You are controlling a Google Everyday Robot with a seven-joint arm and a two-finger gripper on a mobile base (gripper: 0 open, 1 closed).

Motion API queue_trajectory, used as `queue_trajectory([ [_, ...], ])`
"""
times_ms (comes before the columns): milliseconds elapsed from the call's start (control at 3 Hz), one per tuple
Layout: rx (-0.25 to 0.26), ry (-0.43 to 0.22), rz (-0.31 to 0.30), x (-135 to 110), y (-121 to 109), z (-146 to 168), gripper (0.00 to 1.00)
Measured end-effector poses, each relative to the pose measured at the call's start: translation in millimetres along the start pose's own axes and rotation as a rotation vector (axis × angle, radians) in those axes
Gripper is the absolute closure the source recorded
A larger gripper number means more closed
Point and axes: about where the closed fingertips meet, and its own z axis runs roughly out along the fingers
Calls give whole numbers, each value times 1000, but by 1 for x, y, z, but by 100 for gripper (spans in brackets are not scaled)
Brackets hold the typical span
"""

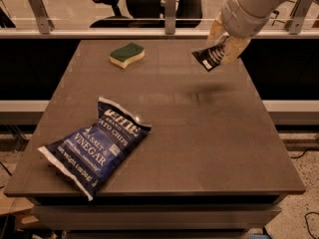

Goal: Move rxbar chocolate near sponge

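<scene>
Above the table (199, 148) far right, your gripper (225, 45) is clamped on the rxbar chocolate (208, 59).
Black wrapper, white lettering, tilted, airborne; sponge (127, 54) sits well apart.
</scene>
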Motion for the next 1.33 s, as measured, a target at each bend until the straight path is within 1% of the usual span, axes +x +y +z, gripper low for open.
queue_trajectory([
  [333, 104, -37, -61, -33, -6, 15, 100],
  [667, 140, -30, -64, -34, -15, 19, 100],
  [1000, 137, -30, -63, -33, -14, 18, 100],
  [1333, 116, -50, -68, -34, -14, 32, 100],
])
